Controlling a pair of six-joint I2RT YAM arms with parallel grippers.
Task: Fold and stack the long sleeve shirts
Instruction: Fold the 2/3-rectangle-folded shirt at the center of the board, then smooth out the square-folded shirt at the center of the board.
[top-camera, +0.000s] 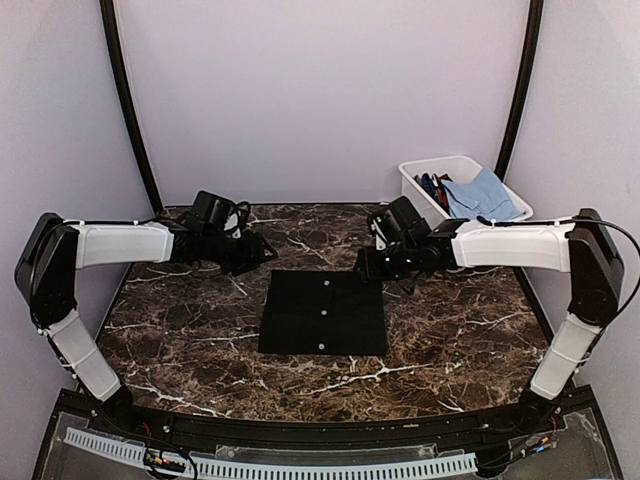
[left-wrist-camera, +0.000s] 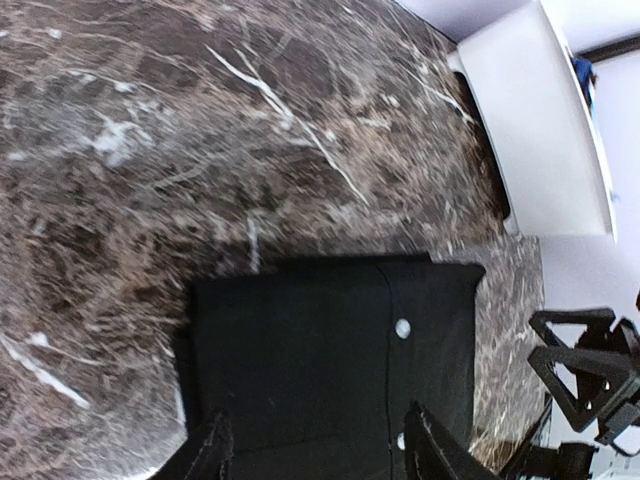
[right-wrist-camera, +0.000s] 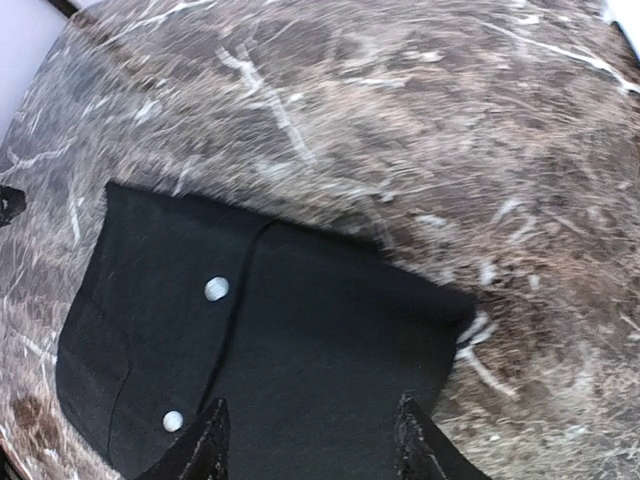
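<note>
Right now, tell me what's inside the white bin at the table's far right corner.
The white bin holds a light blue cloth and a darker bundle with red and blue beside it. Anything beneath them, and the bin's floor, is covered.

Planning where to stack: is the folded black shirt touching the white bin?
Apart. The top view shows bare marble table between the black shirt and the white bin.

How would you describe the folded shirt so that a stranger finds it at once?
Start at the dark marble table. At its middle lies a flat black square of cloth, the shirt. Unlike the light blue cloth in the white bin at far right, it carries a row of small white buttons.
</note>
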